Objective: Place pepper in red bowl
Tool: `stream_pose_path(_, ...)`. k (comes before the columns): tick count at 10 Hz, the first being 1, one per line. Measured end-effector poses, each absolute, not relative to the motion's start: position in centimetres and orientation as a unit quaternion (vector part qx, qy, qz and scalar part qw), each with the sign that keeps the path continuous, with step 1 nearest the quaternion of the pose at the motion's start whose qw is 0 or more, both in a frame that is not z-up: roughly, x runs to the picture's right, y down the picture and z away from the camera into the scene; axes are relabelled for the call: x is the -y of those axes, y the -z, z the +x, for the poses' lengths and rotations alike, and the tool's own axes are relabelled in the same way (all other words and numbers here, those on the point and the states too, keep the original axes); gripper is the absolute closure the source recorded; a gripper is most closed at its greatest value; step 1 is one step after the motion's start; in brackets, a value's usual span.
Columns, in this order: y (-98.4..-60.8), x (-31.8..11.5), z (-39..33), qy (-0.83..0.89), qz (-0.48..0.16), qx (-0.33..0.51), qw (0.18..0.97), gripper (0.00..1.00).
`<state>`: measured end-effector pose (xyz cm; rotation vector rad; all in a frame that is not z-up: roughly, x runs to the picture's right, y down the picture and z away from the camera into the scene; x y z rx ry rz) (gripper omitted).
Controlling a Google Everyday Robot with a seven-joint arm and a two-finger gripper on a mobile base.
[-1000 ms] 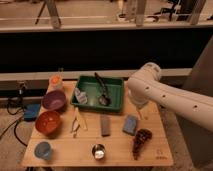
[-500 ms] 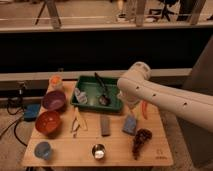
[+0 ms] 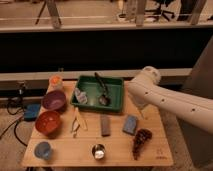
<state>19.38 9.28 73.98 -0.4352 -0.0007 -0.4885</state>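
Pincer (image 3: 139, 110) right of tray (image 3: 121, 93), pepper hidden

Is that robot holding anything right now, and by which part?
Cannot be told: the gripper hangs under the bend of the white arm, right of the green plastic tray, and anything in it is hidden.

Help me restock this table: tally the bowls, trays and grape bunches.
Bowls: 2, the red bowl and the purple bowl
Trays: 1, the green tray
Grape bunches: 1
Total: 4
The gripper sits right of the green tray.
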Motion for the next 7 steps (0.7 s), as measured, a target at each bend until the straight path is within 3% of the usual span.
stream_pose_path(3,-75.1,-9.5,23.7,0.222,-0.205,-0.011,0.953,0.2)
stream_pose_path(7,-76.1,-8.8,23.6,0.23,-0.204,0.0,0.952,0.2)
